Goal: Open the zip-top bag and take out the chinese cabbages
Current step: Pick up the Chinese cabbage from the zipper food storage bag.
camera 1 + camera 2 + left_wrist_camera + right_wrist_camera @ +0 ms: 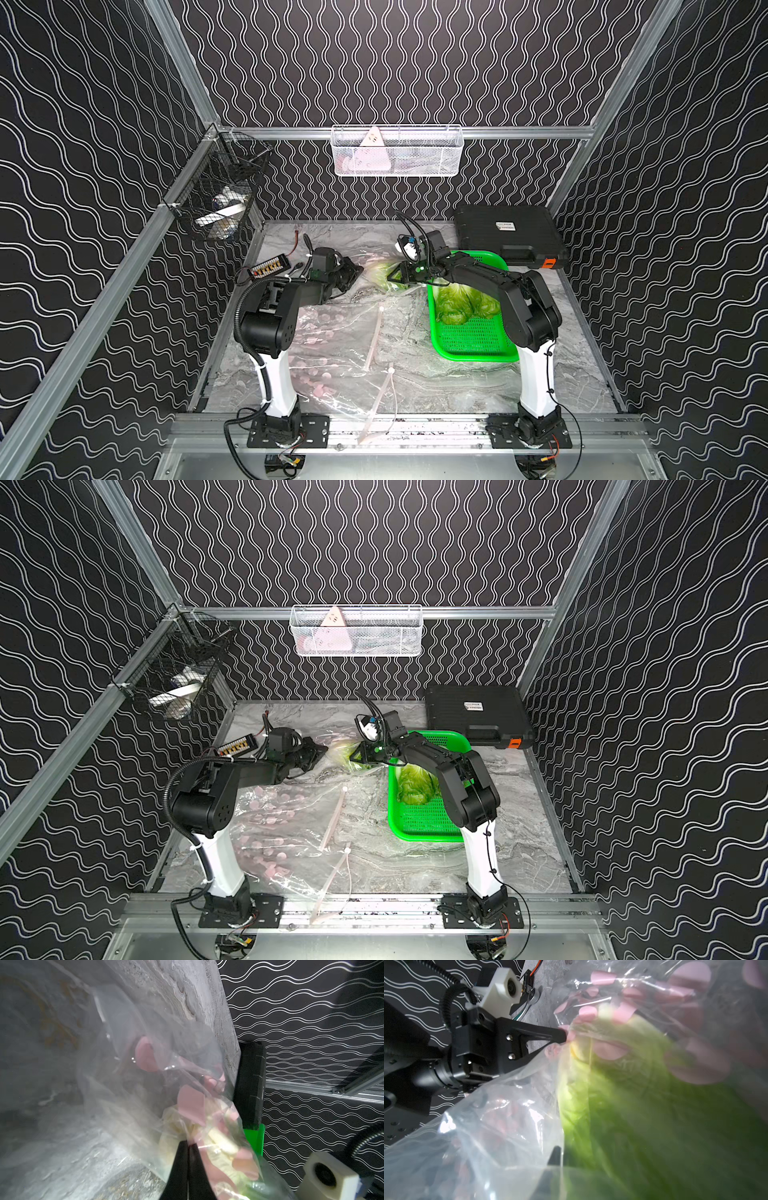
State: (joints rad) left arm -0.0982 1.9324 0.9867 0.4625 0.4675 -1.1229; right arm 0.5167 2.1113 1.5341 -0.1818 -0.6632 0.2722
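left gripper: pinching clear pink-dotted zip-top bag | right gripper: part open, bagged light-green crinkled chinese cabbage just ahead

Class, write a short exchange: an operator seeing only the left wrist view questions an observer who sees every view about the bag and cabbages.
Operator: Is anything out of the zip-top bag yet?
Observer: Yes, cabbage lies in the green basket.
Operator: Where is the right end effector?
Observer: At the bag, next to another cabbage under the plastic.
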